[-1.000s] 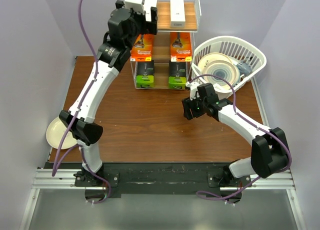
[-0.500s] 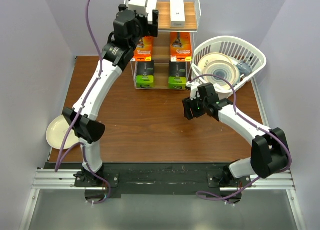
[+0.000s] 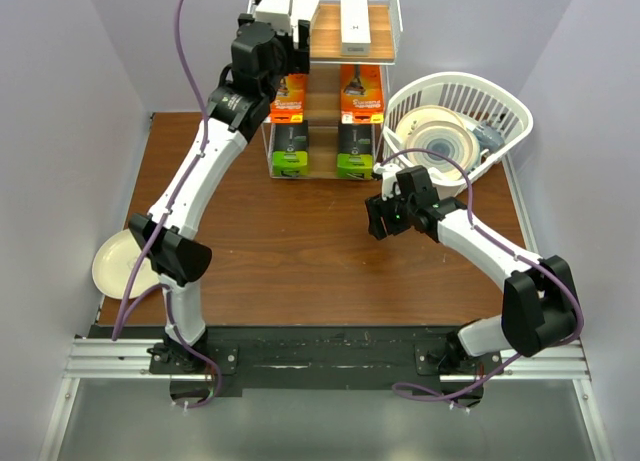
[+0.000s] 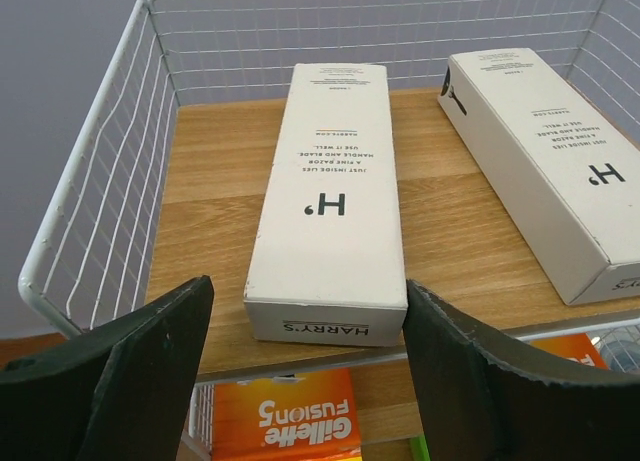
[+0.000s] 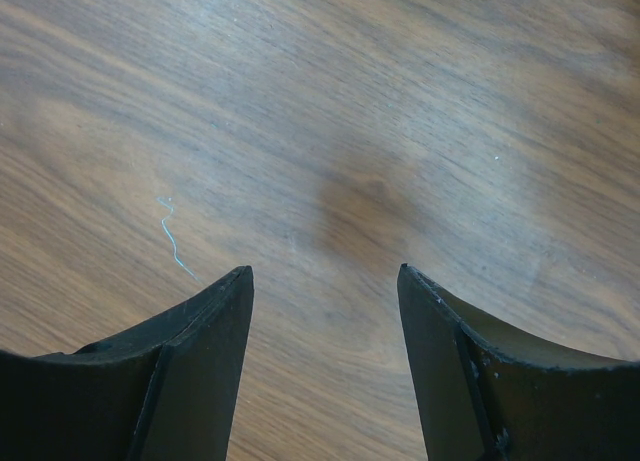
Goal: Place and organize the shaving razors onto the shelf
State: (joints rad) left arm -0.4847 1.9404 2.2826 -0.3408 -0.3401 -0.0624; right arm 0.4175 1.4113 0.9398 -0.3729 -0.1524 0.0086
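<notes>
The left gripper (image 4: 308,286) is hovering with its fingers spread and empty. A white box (image 4: 335,196) is lying between them on the shelf (image 4: 215,211), touching the right finger, with a second box (image 4: 545,161) to their right. The right gripper (image 5: 325,271) is gaping, empty, above the table (image 5: 350,101).

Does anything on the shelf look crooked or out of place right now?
The left white box sits crooked. Two white boxes lie flat, side by side, on the shelf's top board; orange cards and black boxes sit paired on the tiers below.
</notes>
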